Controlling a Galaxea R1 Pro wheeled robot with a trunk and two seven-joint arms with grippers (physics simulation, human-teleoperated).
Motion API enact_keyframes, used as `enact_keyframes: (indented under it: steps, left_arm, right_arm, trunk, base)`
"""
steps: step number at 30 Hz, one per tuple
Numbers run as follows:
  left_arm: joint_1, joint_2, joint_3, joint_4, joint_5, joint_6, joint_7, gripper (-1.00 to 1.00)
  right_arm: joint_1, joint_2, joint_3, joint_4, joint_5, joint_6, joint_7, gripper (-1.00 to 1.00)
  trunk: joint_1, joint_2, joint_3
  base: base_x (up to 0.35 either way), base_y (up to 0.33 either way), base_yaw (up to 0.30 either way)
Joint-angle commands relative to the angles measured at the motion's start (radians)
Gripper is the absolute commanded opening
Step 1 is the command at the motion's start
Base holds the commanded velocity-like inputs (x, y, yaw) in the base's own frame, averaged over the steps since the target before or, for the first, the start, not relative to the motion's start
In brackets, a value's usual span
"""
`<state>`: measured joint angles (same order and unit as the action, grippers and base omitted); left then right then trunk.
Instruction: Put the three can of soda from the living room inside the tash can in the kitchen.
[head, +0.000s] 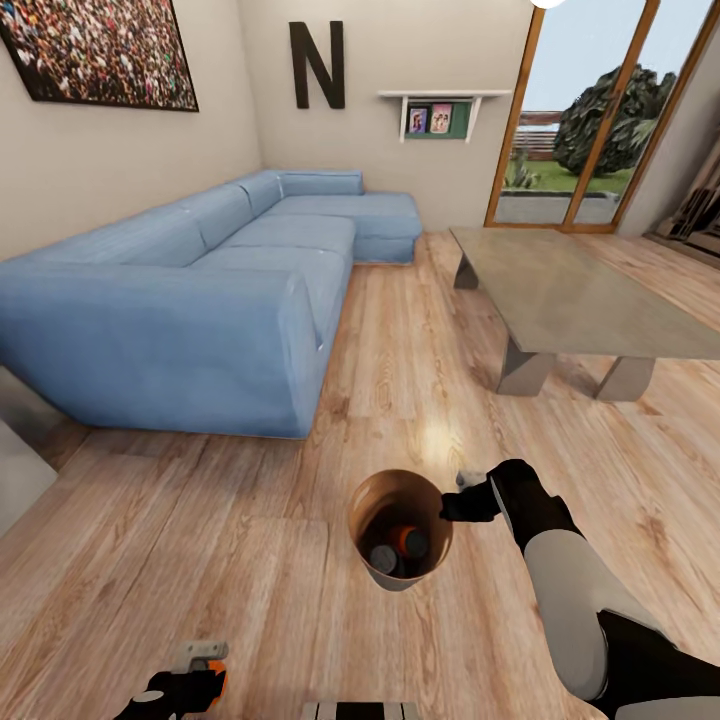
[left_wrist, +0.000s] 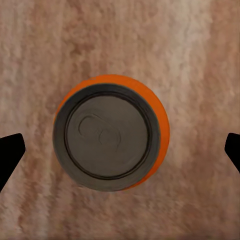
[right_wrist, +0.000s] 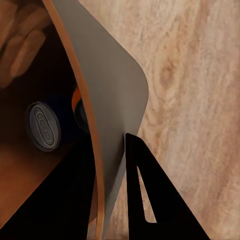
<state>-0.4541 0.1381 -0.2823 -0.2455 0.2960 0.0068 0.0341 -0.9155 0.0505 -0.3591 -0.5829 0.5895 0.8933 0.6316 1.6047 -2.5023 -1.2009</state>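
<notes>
Your left pincer (left_wrist: 120, 155) is spread wide over an orange soda can (left_wrist: 111, 132) standing upright on the wood floor (left_wrist: 200, 50), fingertips well clear on both sides. You're nicely centred, so I'd drop straight down and clamp on the body below the grey top. Your right pincer (right_wrist: 107, 175) is clamped on the wall of the trash can (head: 396, 528), one finger inside, one outside. Two cans (head: 397, 548) already sit inside. Keep the bucket level while you lift.

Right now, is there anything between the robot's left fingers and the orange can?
No. In the left wrist view the orange soda can stands on bare wood floor, with floor alone between it and each black fingertip.
</notes>
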Motion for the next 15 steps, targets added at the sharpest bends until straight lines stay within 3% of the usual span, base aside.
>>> enact_keyframes:
  steps: [1, 15]
  left_arm:
    - [0.000, 0.000, 0.000, 0.000, 0.000, 0.000, 0.000, 1.00]
    - [0.000, 0.000, 0.000, 0.000, 0.000, 0.001, 0.001, 1.00]
  right_arm:
    - [0.000, 0.000, -0.001, 0.000, -0.022, 0.007, 0.005, -1.00]
    - [0.000, 0.005, -0.001, 0.000, -0.021, 0.006, 0.005, -1.00]
  trunk:
    - [0.000, 0.000, 0.000]
    - [0.000, 0.000, -0.004]
  base:
    - [0.014, 0.009, 0.000]
    - [0.047, 0.027, 0.000]
